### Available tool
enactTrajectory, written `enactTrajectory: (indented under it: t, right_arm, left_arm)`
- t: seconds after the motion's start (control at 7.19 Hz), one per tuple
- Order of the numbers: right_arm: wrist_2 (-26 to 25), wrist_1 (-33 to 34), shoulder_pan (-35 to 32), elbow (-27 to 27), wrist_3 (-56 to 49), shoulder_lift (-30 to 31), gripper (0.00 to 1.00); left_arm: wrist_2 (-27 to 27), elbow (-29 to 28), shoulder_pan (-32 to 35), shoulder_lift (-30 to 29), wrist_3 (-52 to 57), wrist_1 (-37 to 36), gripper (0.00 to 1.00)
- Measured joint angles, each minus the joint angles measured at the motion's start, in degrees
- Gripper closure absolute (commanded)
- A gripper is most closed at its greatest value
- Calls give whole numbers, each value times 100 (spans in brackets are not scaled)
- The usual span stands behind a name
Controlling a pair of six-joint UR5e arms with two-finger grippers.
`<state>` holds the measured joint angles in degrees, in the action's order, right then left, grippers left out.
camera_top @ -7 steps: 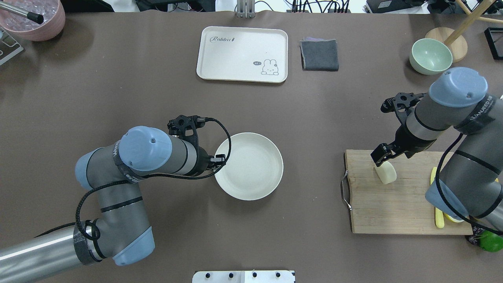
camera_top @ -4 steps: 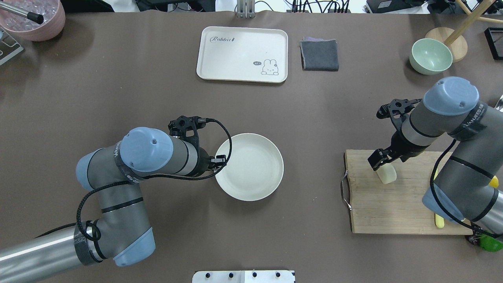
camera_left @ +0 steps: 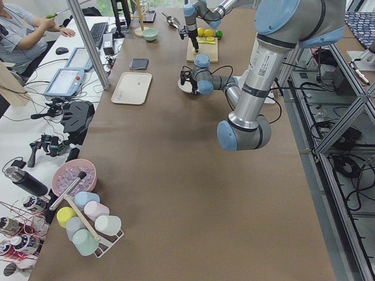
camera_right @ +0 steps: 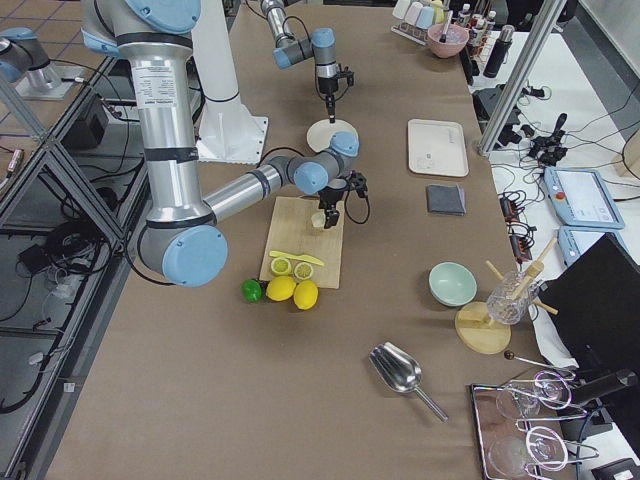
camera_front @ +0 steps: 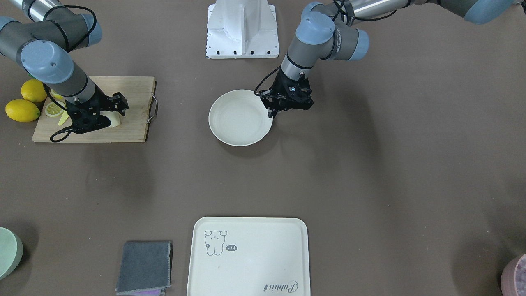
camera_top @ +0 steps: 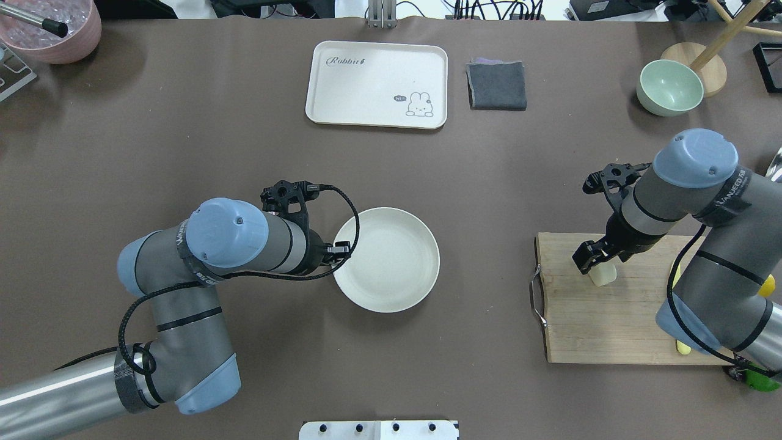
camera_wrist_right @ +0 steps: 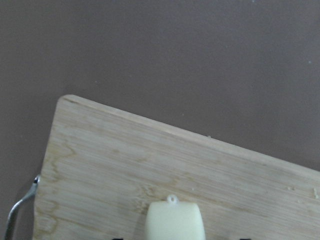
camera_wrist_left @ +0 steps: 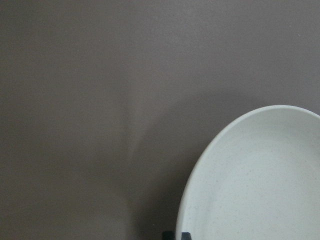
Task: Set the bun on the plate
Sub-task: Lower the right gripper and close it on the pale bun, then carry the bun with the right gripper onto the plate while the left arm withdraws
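Note:
The bun [camera_top: 603, 275] is a pale cream lump standing on the wooden cutting board [camera_top: 611, 324] at the right. My right gripper [camera_top: 597, 266] is low over it and open, with one finger on each side of the bun [camera_wrist_right: 175, 220] in the right wrist view. The off-white round plate [camera_top: 391, 263] rests mid-table and holds nothing. My left gripper [camera_top: 339, 250] sits at the plate's left rim, shut on that rim. In the left wrist view its fingertips [camera_wrist_left: 176, 235] pinch the edge of the plate [camera_wrist_left: 260, 175].
Lemons [camera_front: 22, 110] and a lemon slice [camera_front: 53, 109] lie by the board's far end. A lime [camera_top: 760, 380] sits near it. At the table's back are a cream tray [camera_top: 377, 84], a grey cloth [camera_top: 496, 85], a green bowl [camera_top: 669, 87] and a pink bowl [camera_top: 55, 30].
My right arm has come down and drawn in over the bun, so the gripper now covers more of it. The left arm and plate have stayed put.

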<state>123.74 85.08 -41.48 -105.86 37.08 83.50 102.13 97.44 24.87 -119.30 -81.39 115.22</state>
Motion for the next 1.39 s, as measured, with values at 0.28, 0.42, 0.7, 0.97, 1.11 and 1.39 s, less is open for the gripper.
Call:
enactTrajectory:
  t: [0.28, 0.42, 0.7, 0.97, 1.11, 1.39]
  right_arm:
    - [-1, 0, 13, 32, -1, 5, 44]
    - [5, 0, 15, 24, 0, 3, 51]
    - [25, 0, 16, -14, 1, -12, 57]
    - [69, 21, 9, -110, 7, -46, 58]
    - [168, 49, -39, -165, 11, -84, 58]
    - [343, 84, -217, -135, 138, -449, 57]
  left_arm:
    - [6, -1, 0, 3, 0, 0, 12]
    - [8, -6, 0, 3, 0, 0, 3]
    - [3, 2, 5, -4, 0, 6, 3]
    - [6, 134, 69, 34, 8, 12, 3]
    - [18, 266, 174, 96, 16, 9, 3]
    - [56, 709, 516, 662, 93, 9, 3]
